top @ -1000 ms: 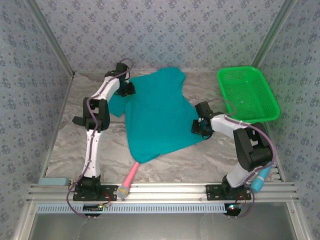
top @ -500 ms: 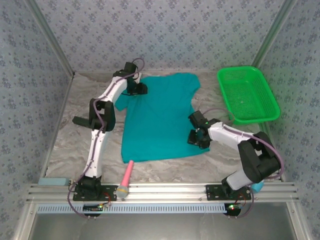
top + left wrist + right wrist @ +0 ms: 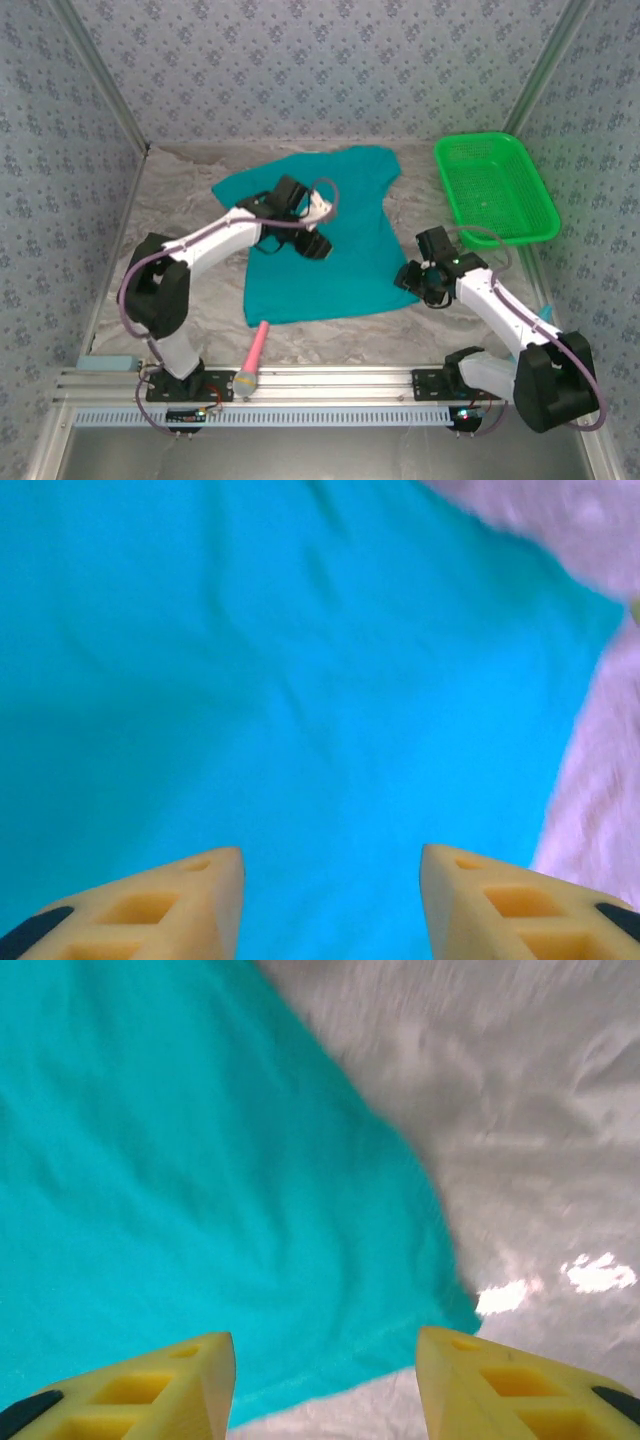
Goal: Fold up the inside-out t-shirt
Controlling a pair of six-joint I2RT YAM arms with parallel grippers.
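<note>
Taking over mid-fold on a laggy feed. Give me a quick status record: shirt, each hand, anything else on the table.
t-shirt: spread flat on the table, not yet folded
left hand: open, over the shirt's middle, holding nothing
right hand: open, at the shirt's near right corner, holding nothing
green basket: far right, apart from the shirt
pink-handled tool: at the near edge, its tip by the shirt's hem

the t-shirt (image 3: 340,225) is spread at the middle of the tabletop (image 3: 350,335), with the basket (image 3: 495,190) set apart to its right and a handled tool (image 3: 255,355) laid just before its near hem. the left gripper (image 3: 318,245) is held over its middle, the right gripper (image 3: 412,280) at its near right corner.
</note>
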